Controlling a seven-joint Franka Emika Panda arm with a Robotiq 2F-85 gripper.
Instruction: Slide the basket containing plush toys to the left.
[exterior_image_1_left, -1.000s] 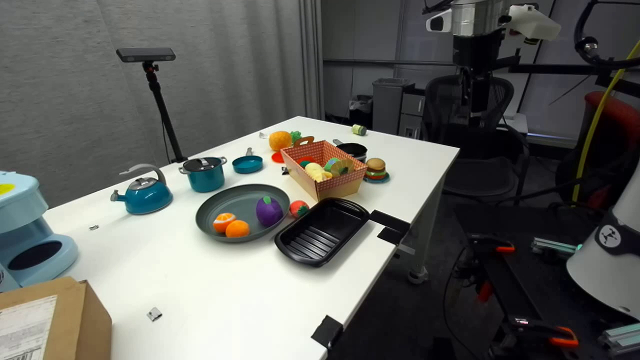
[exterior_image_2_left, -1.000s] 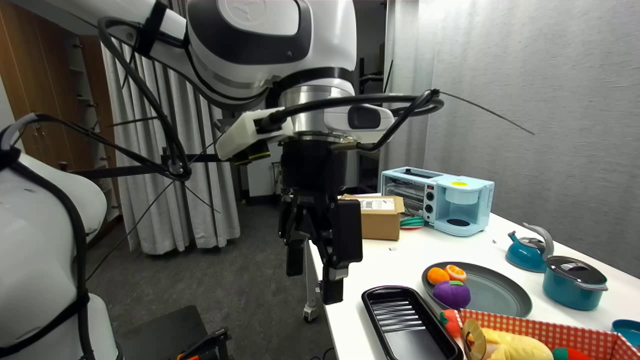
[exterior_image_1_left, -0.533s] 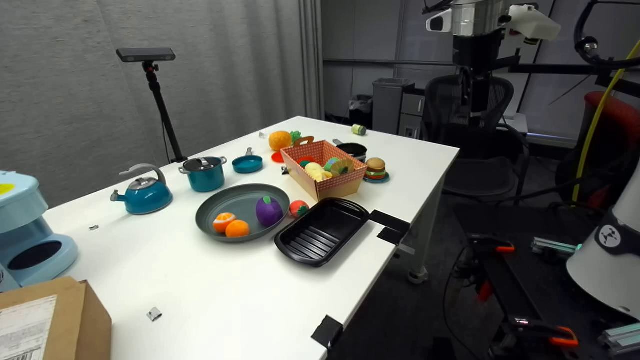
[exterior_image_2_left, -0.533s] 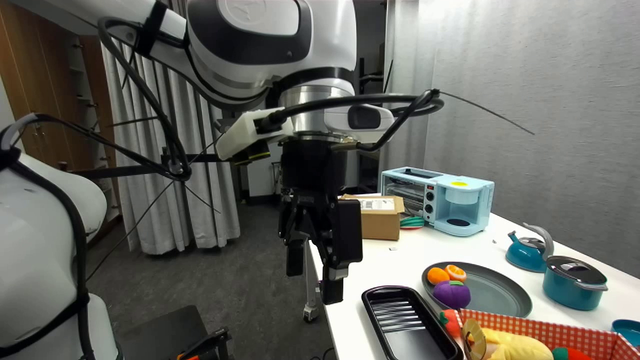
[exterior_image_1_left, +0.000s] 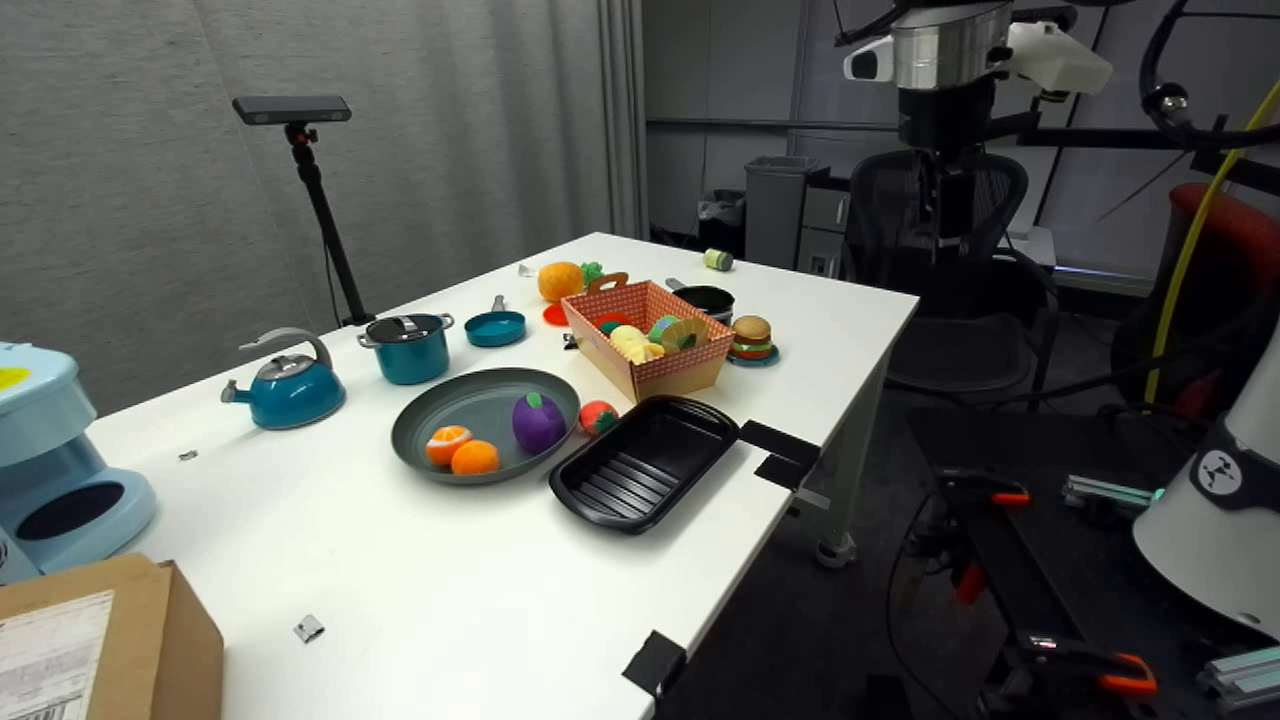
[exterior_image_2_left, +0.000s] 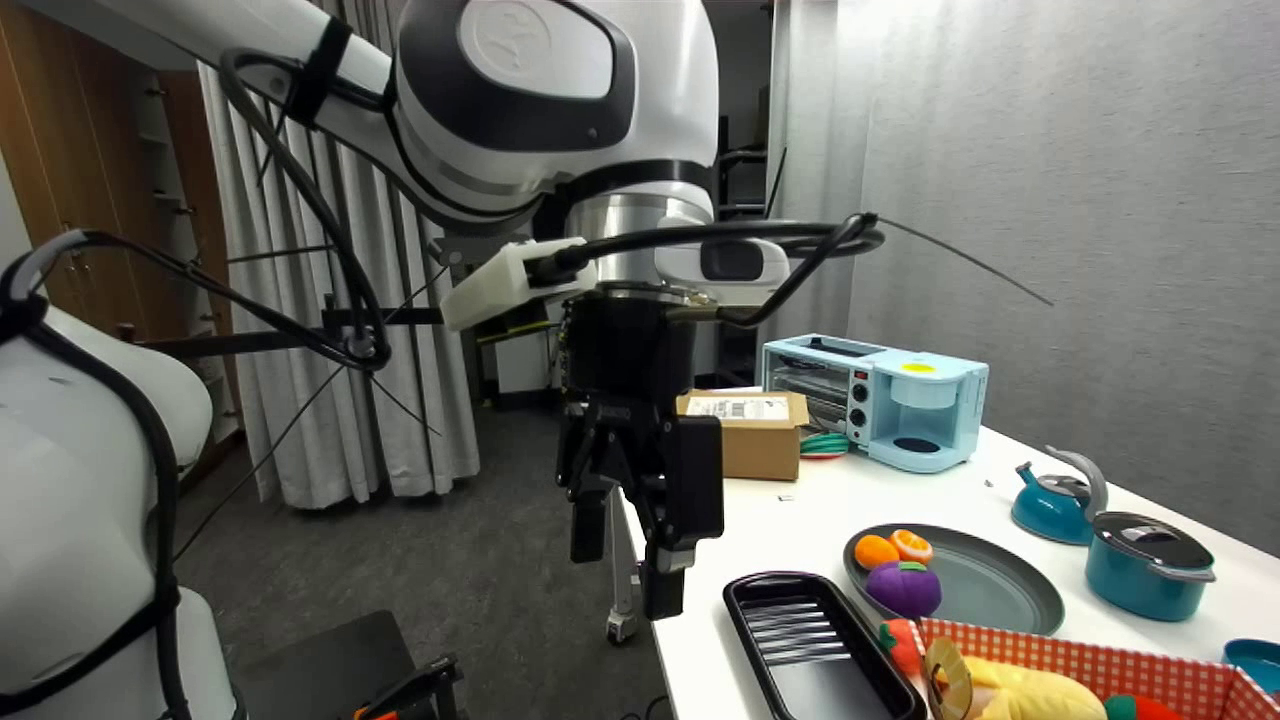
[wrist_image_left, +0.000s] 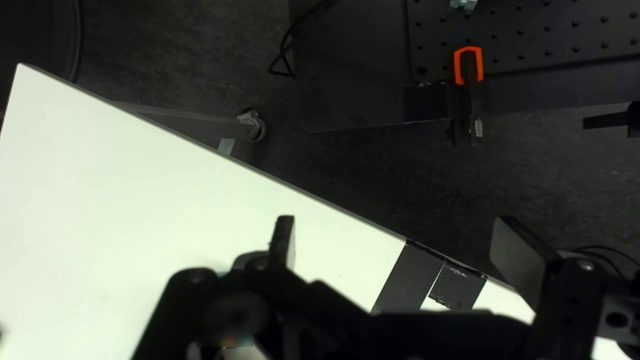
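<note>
The basket (exterior_image_1_left: 690, 377) is orange-brown with a red checked lining and a brown handle. It stands on the white table beyond the black tray in an exterior view; its checked wall (exterior_image_2_left: 1110, 655) is cut off by the frame edge in an exterior view. Yellow, red and green plush toys (exterior_image_1_left: 633, 343) lie inside it; a yellow one (exterior_image_2_left: 1035, 690) also shows in an exterior view. My gripper (exterior_image_2_left: 625, 572) is open and empty, high near the table edge and apart from the basket. In the wrist view its fingers (wrist_image_left: 395, 237) are wide apart; the basket is not recognisable there.
The black ridged tray (exterior_image_1_left: 640, 470) lies against the near side of the basket. A red plush (exterior_image_1_left: 598, 417) and a dark plate (exterior_image_1_left: 420, 425) sit beside it. A toy burger (exterior_image_1_left: 752, 337), a black pan (exterior_image_1_left: 705, 300) and a teal pot (exterior_image_1_left: 412, 355) stand around.
In the last half second the arm and gripper have shifted slightly, a little lower in an exterior view. The basket and toys have not moved.
</note>
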